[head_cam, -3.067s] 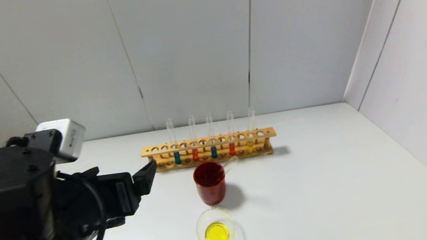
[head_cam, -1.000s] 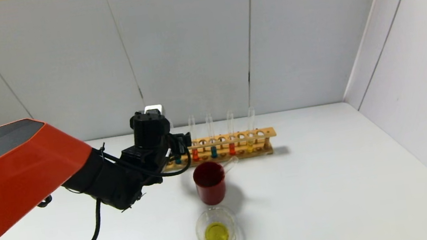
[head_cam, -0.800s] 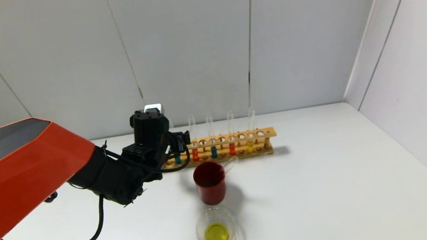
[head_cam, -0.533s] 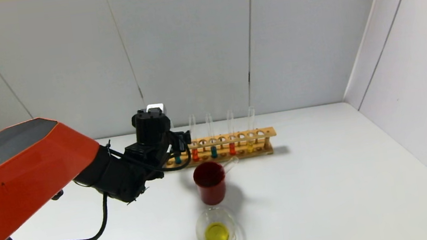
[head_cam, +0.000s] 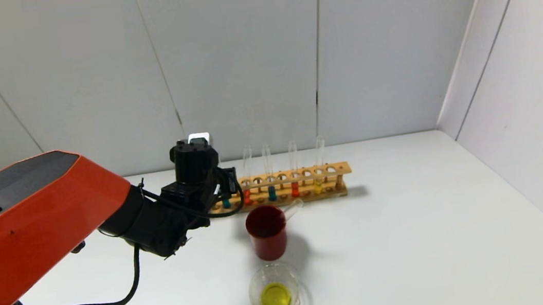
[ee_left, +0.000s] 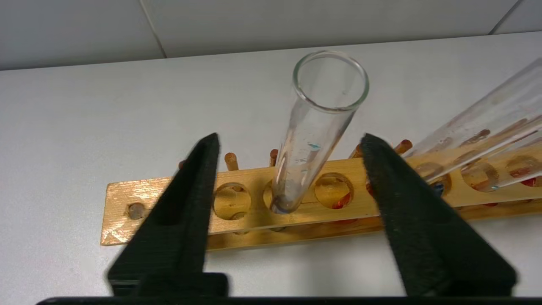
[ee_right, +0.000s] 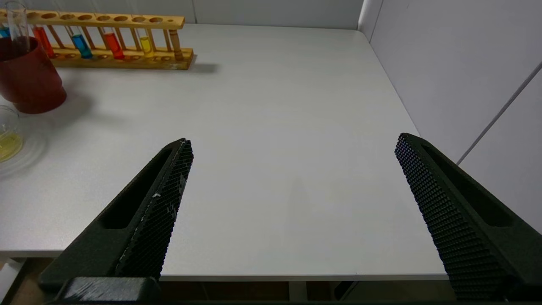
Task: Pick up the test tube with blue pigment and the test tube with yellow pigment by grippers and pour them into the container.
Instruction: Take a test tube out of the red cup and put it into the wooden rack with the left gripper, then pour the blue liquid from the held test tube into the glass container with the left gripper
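So the yellow part looks done already, judging by the little glass dish [head_cam: 274,291] near the front edge of the bench [head_cam: 417,238], which has a pool of yellow liquid in it, and there's what looks like an empty tube leaning in the red cup [head_cam: 267,232] just behind it. The blue tube is what's left. It sits upright in the wooden rack [head_cam: 276,188] along the back edge of the bench, toward the rack's left end, and the left hand [ee_left: 292,146] is right on it. In the wrist view the two black fingers [ee_left: 192,190] stand on either side of the blue tube [ee_left: 315,127], partway open, with a clear gap on both sides, so nothing is gripped or touched yet as far as I can tell. The tube hasn't been lifted and its bottom is down in the rack hole. My guess is the squeeze comes next, then lift, carry over to the dish, and tip. The right hand [ee_right: 292,144] is wide open and empty, parked off the bench's front edge over on the right.
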Robot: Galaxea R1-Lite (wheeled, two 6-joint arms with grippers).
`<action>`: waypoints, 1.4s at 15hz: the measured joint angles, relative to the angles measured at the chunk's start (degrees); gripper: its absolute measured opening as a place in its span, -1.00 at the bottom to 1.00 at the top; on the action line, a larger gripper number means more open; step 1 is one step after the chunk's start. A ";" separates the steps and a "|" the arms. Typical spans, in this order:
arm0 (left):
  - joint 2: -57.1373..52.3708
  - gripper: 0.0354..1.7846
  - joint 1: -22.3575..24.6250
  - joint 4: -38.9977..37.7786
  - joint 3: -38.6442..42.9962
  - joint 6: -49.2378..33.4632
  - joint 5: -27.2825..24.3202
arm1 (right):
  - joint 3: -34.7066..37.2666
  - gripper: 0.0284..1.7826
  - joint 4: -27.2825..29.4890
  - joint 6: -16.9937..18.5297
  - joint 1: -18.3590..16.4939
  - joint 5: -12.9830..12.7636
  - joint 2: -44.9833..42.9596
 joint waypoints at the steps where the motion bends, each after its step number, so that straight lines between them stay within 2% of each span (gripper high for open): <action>1: -0.13 -0.02 -0.05 -0.05 0.13 -0.02 0.02 | 0.00 0.95 0.00 0.00 0.00 0.00 0.00; 3: -0.51 -0.42 -0.13 0.02 0.33 -0.07 0.05 | 0.00 0.95 -0.02 0.00 0.00 0.00 0.00; 5: -1.12 -0.67 -0.16 0.11 0.55 -0.11 0.11 | 0.00 0.95 0.00 -0.02 0.00 0.00 0.00; 12: -5.32 -0.69 -0.18 1.99 0.24 0.01 0.22 | 0.00 0.95 0.00 0.00 0.00 0.02 0.00; 21: -21.21 -0.69 -1.57 12.93 -0.96 2.07 0.05 | 0.00 0.95 0.00 0.00 0.00 0.00 0.00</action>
